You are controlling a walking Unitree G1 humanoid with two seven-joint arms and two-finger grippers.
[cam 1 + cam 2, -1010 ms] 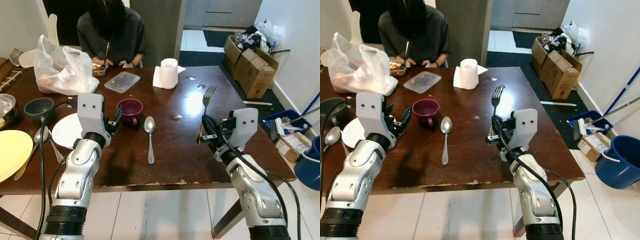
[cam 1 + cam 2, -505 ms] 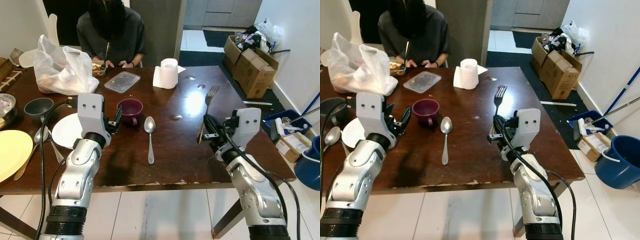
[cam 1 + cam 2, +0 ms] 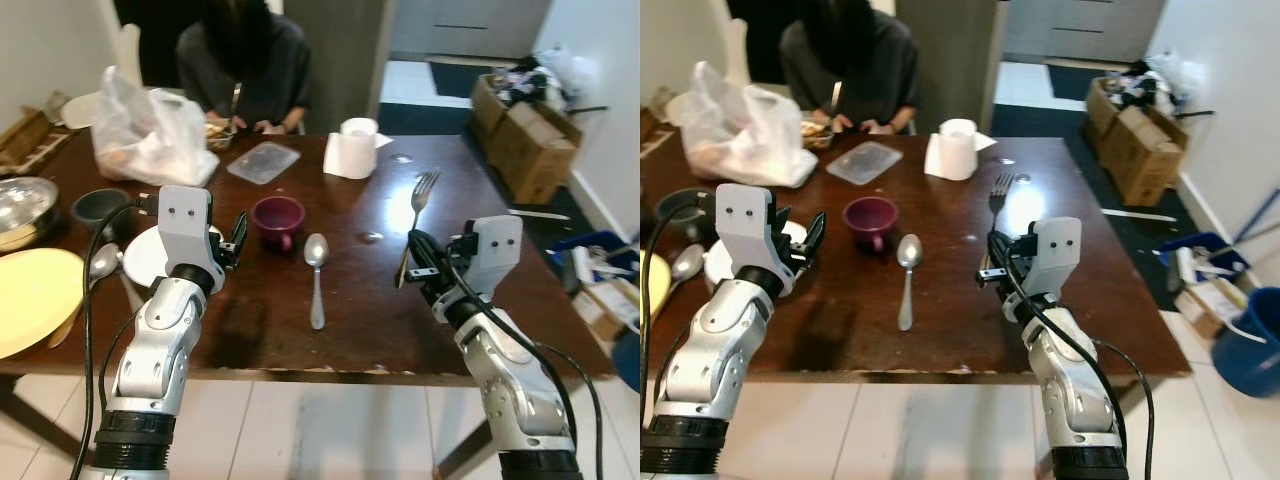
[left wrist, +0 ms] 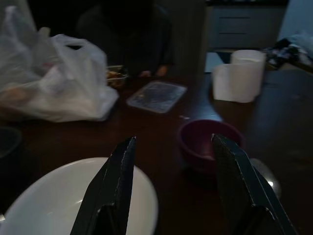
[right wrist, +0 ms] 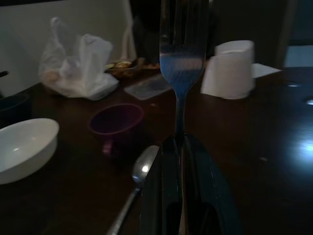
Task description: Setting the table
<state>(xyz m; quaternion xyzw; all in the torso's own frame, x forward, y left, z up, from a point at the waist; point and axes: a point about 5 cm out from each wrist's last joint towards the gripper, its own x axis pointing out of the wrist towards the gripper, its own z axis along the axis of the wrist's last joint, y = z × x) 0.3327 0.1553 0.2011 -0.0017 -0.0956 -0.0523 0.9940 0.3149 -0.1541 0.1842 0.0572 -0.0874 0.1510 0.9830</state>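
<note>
My right gripper (image 3: 410,265) is shut on the handle of a silver fork (image 3: 422,200), which points away over the dark wooden table (image 3: 500,320), tines (image 5: 182,58) raised. A silver spoon (image 3: 317,275) lies on the table in the middle, left of the fork. Beyond the spoon stands a purple mug (image 3: 277,220). My left gripper (image 4: 173,142) hangs open with nothing between its fingers, just above a white bowl (image 3: 148,255) and left of the mug (image 4: 210,144).
At the left edge lie a yellow plate (image 3: 30,300), another spoon (image 3: 103,262), a grey bowl (image 3: 98,204) and a metal bowl (image 3: 25,200). A person eats at the far side, near a plastic bag (image 3: 150,140), clear lid (image 3: 263,162) and paper roll (image 3: 352,150). Cardboard boxes (image 3: 530,140) stand at the right.
The whole picture has shifted, so the camera has moved. My right gripper has carried the fork a little to the left. The left arm holds the same pose.
</note>
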